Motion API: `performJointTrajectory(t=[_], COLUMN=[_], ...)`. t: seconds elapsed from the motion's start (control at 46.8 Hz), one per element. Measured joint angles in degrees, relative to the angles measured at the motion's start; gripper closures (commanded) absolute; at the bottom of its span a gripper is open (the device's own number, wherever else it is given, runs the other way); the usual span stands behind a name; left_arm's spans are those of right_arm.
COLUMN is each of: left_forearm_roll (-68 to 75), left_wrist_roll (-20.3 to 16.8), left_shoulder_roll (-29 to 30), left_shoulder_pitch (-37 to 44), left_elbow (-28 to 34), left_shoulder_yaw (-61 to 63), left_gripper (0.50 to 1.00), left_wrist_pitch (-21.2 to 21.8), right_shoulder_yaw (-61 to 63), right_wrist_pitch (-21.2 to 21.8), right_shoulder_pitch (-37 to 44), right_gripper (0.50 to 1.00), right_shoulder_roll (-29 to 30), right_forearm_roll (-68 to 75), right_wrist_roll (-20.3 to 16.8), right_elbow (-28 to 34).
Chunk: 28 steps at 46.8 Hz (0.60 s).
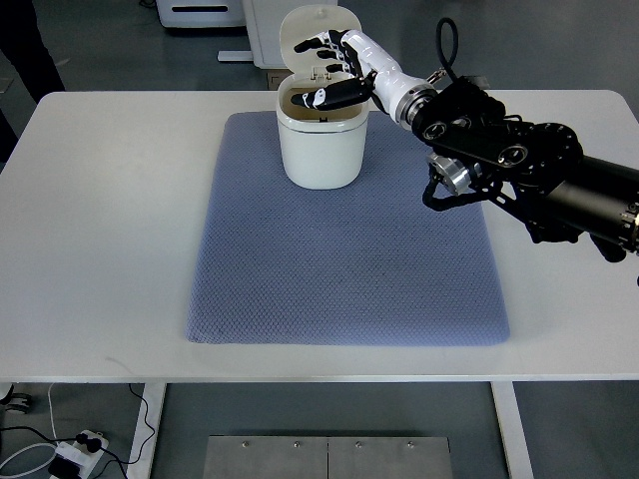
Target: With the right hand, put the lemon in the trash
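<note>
The lemon cannot be seen anywhere: not on the table, not on the mat, and not between the fingers of the hand. Whether it lies inside the trash bin cannot be told, since the bin's opening shows only a dark interior partly covered by a finger.

The trash bin (319,145) is a small white container with rounded sides, standing upright on the mat close to the middle of the mat's far edge. Its lid (316,40) is flipped up and back, standing behind the opening.

The right hand (334,68) hangs directly over the bin's open mouth. Its fingers (321,44) are spread and loosely extended in front of the raised lid, and one dark digit reaches across the rim of the opening. The hand holds nothing that can be seen. Its white wrist leads back to the black right arm (519,160), which comes in from the right edge of the table and crosses the far right corner of the mat.

The blue-grey mat (344,269) lies flat in the middle of the white table (100,230), with bare table on all sides of it.

A dark clothed figure (25,50) shows beyond the far left corner of the table.
</note>
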Motion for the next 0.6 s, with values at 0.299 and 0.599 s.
performJointTrajectory(t=[0.299,0.599], left_forearm_roll=[0.01,0.0], left_wrist_roll=[0.0,-0.01], left_shoulder_roll=[0.0,0.0], left_shoulder_pitch=[0.01,0.01], left_elbow=[0.0,0.0], left_shoulder_yaw=[0.01,0.01], left_gripper=[0.5,0.5], left_wrist_pitch=[-0.04,-0.02], right_shoulder_yaw=[0.22,2.3], right_wrist_pitch=[-0.05,-0.16], right_shoulder_pitch=[0.0,-1.7], right_gripper=[0.507,0.5], right_shoulder_roll=[-5.35,-17.41], right_forearm_roll=[0.0,0.14], right_wrist_roll=[1.51,2.47], right_elbow=[7.08,20.48])
